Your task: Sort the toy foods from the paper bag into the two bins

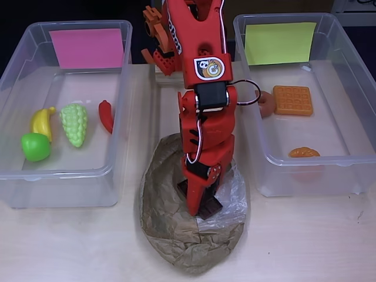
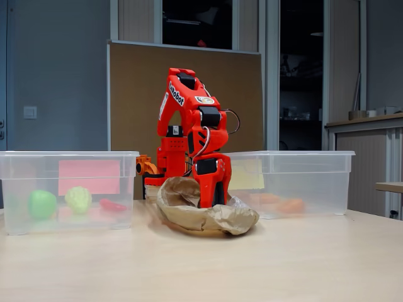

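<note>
My claw reaches down into the bag, which lies on the table between the two bins. A dark piece, seemingly the chocolate bar, sits at my fingertips over the bag's clear window; I cannot tell whether my fingers are closed on it. The pink-card bin holds banana, grapes, apple and chili. The yellow-card bin holds waffle, donut and roll.
</note>
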Tool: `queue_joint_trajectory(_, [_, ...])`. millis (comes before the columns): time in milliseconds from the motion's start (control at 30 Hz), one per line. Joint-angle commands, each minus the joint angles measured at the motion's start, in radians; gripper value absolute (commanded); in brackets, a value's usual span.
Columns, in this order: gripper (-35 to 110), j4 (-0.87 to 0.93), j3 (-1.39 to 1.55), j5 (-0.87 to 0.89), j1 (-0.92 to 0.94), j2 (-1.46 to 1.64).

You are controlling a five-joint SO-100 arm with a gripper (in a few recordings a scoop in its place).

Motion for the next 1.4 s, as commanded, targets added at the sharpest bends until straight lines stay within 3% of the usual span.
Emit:
queue_joint_trajectory(0, [20,0.034,-0.021,-0.015,-0.006,0.029])
queue_joint_trajectory(500, [19,0.413,-0.314,-0.287,-0.017,0.285])
queue_joint_trajectory(700, [20,0.448,-0.322,-0.267,-0.106,0.517])
queue_joint_trajectory(933, [20,0.273,-0.101,-0.021,-0.308,0.804])
queue_joint_trajectory(1367, [23,-0.437,0.379,0.364,-0.641,0.992])
